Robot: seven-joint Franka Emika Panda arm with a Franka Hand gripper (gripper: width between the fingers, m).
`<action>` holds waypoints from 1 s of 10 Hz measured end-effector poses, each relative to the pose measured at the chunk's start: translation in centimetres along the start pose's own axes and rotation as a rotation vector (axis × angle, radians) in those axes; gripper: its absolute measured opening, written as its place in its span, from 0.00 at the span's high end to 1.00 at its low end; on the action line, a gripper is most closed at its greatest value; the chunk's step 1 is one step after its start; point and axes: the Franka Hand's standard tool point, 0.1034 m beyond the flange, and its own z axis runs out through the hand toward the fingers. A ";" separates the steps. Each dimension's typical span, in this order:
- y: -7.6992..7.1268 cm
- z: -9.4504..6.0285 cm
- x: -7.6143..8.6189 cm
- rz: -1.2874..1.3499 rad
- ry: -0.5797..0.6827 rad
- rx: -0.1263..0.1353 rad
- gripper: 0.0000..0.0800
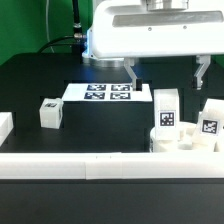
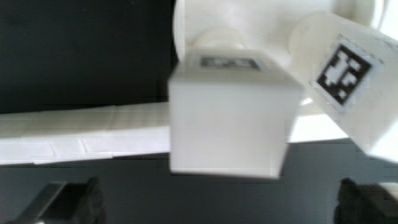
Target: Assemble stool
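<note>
Exterior view: the arm's two-finger gripper (image 1: 166,80) hangs over the right part of the black table (image 1: 40,75) with its dark fingers (image 1: 133,74) spread wide and nothing held between them. Just below the fingertips stands a white blocky plastic stool leg (image 1: 166,111), upright, with a black-and-white square tag on its near face. At its foot lies a low white rounded part (image 1: 188,146), apparently the ring-like stool seat, though how the leg meets it cannot be told. A second white tagged leg (image 1: 210,126) leans tilted just to the exterior view's right of the upright one. A third white tagged leg (image 1: 50,113) sits alone on the table, well apart toward the exterior view's left. The flat white marker board (image 1: 108,92) lies farther back, behind the gripper. A long white border rail (image 1: 90,165) runs along the near edge.

From the wrist view, the upright leg (image 2: 231,115) fills the middle, the tilted leg (image 2: 349,72) is beside it, and the two fingertips (image 2: 71,203) stand clear on either side, touching neither.
</note>
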 end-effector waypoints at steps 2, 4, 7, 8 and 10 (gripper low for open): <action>-0.3 0.2 -0.3 0.002 -0.154 0.015 0.19; -0.2 0.4 -1.0 0.003 -0.261 0.020 0.19; 0.0 0.9 -0.6 0.009 -0.237 0.020 0.19; -0.2 1.2 -0.6 0.019 -0.235 0.018 0.19; -0.2 1.8 -0.4 0.016 -0.211 0.013 0.19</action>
